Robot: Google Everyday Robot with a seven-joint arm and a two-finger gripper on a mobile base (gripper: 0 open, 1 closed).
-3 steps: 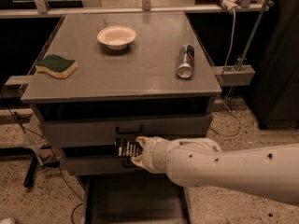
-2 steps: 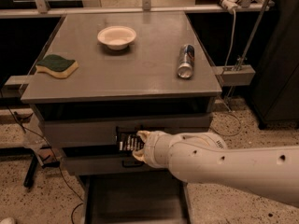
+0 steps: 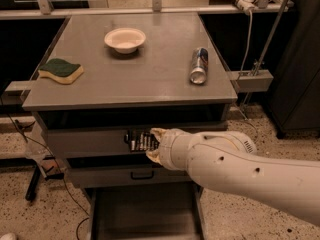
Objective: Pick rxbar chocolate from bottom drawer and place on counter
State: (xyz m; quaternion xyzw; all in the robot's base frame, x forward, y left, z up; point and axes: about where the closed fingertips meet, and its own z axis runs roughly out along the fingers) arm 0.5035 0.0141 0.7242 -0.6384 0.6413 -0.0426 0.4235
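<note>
Observed from the front of the bench. The white arm point(image 3: 240, 169) enters from the lower right and reaches leftward across the drawer fronts. The gripper point(image 3: 152, 143) sits at the face of the top drawer point(image 3: 85, 143), near the middle of the bench's front edge and below the overhang of the counter point(image 3: 150, 79). It is closed on the rxbar chocolate point(image 3: 137, 140), pinching the bar at its right end. The bar, black with white print, projects to the left of the gripper, held against the grey drawer face and well above the bottom drawer point(image 3: 145, 211).

The bottom drawer stands pulled out toward the viewer, with its floor exposed. The middle drawer point(image 3: 110, 176) is closed, and its black handle point(image 3: 142, 175) is visible just below the gripper.

On the counter: a white bowl point(image 3: 125, 39) near the back edge, slightly left of centre; a green-and-yellow sponge point(image 3: 61, 70) by the left edge; a can point(image 3: 199, 65) lying on its side toward the right edge.
</note>
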